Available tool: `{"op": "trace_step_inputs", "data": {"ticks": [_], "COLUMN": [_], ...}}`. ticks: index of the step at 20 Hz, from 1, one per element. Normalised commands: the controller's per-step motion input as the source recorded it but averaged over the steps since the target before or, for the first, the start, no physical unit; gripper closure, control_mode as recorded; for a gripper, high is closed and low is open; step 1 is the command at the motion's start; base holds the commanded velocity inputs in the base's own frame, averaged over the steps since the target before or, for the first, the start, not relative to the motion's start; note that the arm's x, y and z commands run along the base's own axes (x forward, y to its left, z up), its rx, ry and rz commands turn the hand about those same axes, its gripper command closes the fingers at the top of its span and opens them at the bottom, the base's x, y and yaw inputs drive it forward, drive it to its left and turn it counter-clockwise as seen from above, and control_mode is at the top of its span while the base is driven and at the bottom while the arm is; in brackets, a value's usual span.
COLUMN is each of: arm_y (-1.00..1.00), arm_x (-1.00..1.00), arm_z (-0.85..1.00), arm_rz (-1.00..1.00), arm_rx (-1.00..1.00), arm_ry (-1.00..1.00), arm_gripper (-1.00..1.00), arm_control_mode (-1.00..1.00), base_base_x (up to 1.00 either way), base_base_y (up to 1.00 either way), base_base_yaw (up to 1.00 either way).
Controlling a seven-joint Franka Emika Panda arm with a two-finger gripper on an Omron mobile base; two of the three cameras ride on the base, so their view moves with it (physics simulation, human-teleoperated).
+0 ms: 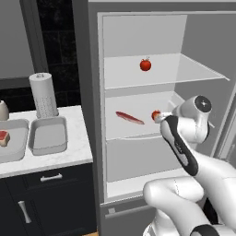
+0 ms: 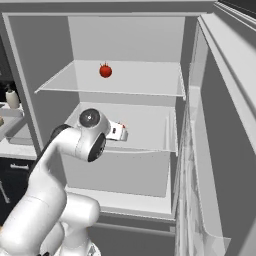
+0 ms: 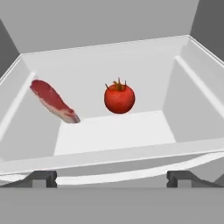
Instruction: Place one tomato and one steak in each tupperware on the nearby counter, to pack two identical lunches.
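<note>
A red tomato and a raw steak lie on the fridge's middle shelf, the steak to the left of that tomato. My gripper is open just in front of the shelf's lip, facing the tomato without touching it; its hand reaches in from the right. A second tomato sits on the upper shelf. On the counter at left stand two grey tupperwares: the left one holds a steak, the right one holds nothing.
A paper towel roll stands behind the tupperwares, with a pale jar at the far left. The open fridge door hangs close on the right. Shelf walls and the front lip bound the middle shelf.
</note>
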Motion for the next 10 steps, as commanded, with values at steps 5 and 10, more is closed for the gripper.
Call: {"op": "trace_step_inputs", "data": {"ticks": [5, 10], "arm_y": [0.0, -0.06], "arm_x": [0.71, 0.56], "arm_z": [-0.26, -0.21], "arm_rz": [0.0, 0.0], "arm_rx": [0.0, 0.0], "arm_ry": [0.0, 0.0], "arm_gripper": [-1.0, -1.0], "arm_control_mode": [-1.0, -1.0], "base_base_x": [0.0, 0.0], "base_base_y": [0.0, 0.0], "base_base_yaw": [0.0, 0.0]}}
